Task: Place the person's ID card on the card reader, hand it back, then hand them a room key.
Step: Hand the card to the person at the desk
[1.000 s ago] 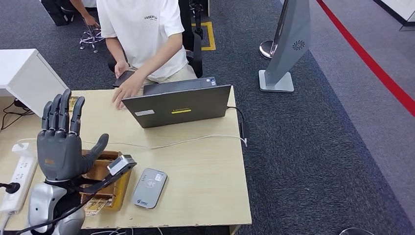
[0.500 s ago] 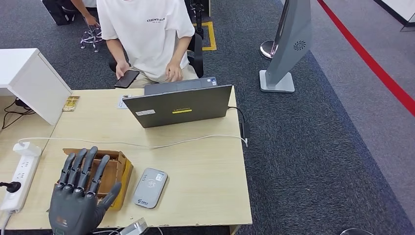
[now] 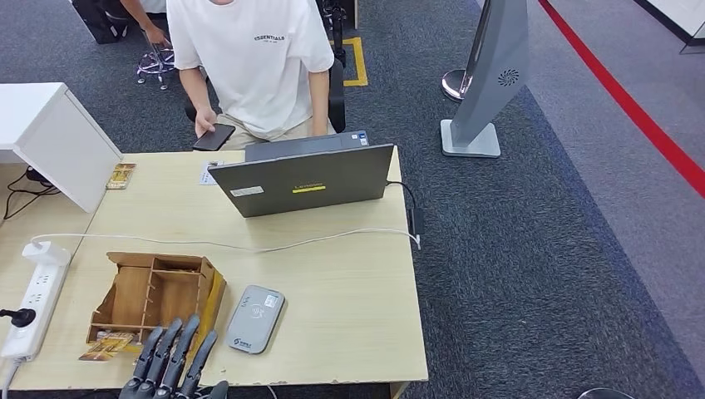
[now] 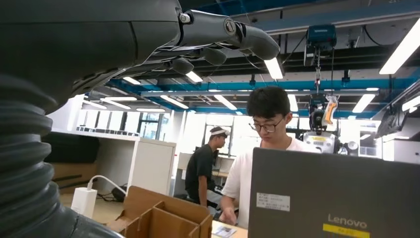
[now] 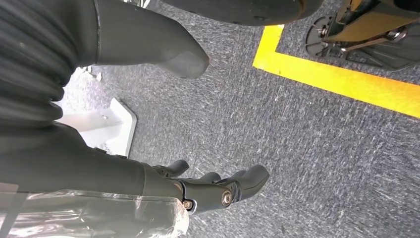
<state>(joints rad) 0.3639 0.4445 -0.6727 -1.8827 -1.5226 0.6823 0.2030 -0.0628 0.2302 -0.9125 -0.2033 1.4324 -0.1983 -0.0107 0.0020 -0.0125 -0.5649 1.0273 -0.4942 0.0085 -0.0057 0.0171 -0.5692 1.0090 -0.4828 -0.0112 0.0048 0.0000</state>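
At the near edge of the pale wooden counter (image 3: 332, 283), the dark fingers (image 3: 179, 353) of the left hand (image 3: 170, 374) rise into the head view, pointing away from the robot, spread a little apart and holding nothing. In the left wrist view the same hand (image 4: 163, 44) stretches forward with its fingers (image 4: 242, 37) gently curved and nothing between them. The right hand (image 5: 198, 191) hangs over grey carpet (image 5: 307, 148) beside a yellow floor line (image 5: 341, 82); its fingers (image 5: 247, 181) are loosely bent with gaps between them, the thumb (image 5: 168, 54) well apart, and nothing is held.

Just beyond the left fingers stands an open brown wooden box with compartments (image 3: 154, 295), with patterned cards (image 3: 104, 345) lying at its near left corner. Just beside the box's right side lies the flat grey card reader with rounded corners (image 3: 253, 318), its long axis running from the near edge towards the far side, tilted slightly right. A small white card (image 3: 208, 173), whose print is too small to read, lies flat on the far part of the counter, just left of the grey laptop (image 3: 303, 179).

A white cable (image 3: 249, 247) crosses the counter between laptop and box, and a white power strip (image 3: 33, 299) lies at the left. A person in a white T-shirt (image 3: 249, 62) sits behind the laptop, holding a dark phone (image 3: 214, 137).
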